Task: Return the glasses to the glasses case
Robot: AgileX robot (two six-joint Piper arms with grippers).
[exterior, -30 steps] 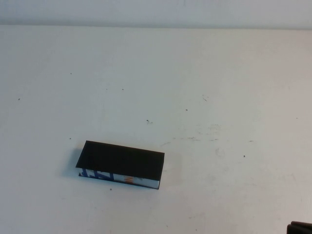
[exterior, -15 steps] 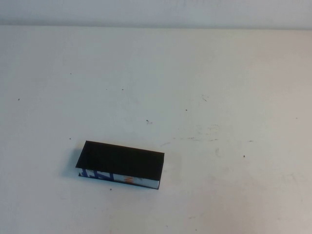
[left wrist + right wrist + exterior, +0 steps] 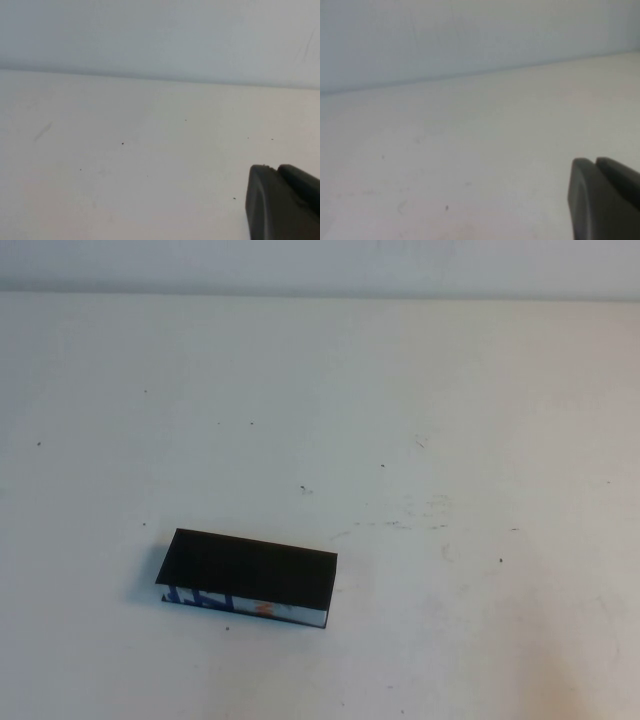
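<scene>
The glasses case (image 3: 247, 575) lies on the white table (image 3: 420, 420), left of centre and near the front, with its flat black lid down and its white, blue and orange front edge facing me. The glasses are not in view in any frame. Neither arm shows in the high view. In the left wrist view my left gripper (image 3: 275, 168) is shut and empty, above bare table. In the right wrist view my right gripper (image 3: 594, 161) is shut and empty, also above bare table. Neither wrist view shows the case.
The white table carries only small dark specks and faint scuff marks (image 3: 425, 512). A pale wall (image 3: 320, 265) stands behind its far edge.
A dark tip of the right arm showed at the bottom right corner of the high view one second ago; it has drawn back out of view. The case has not moved.
</scene>
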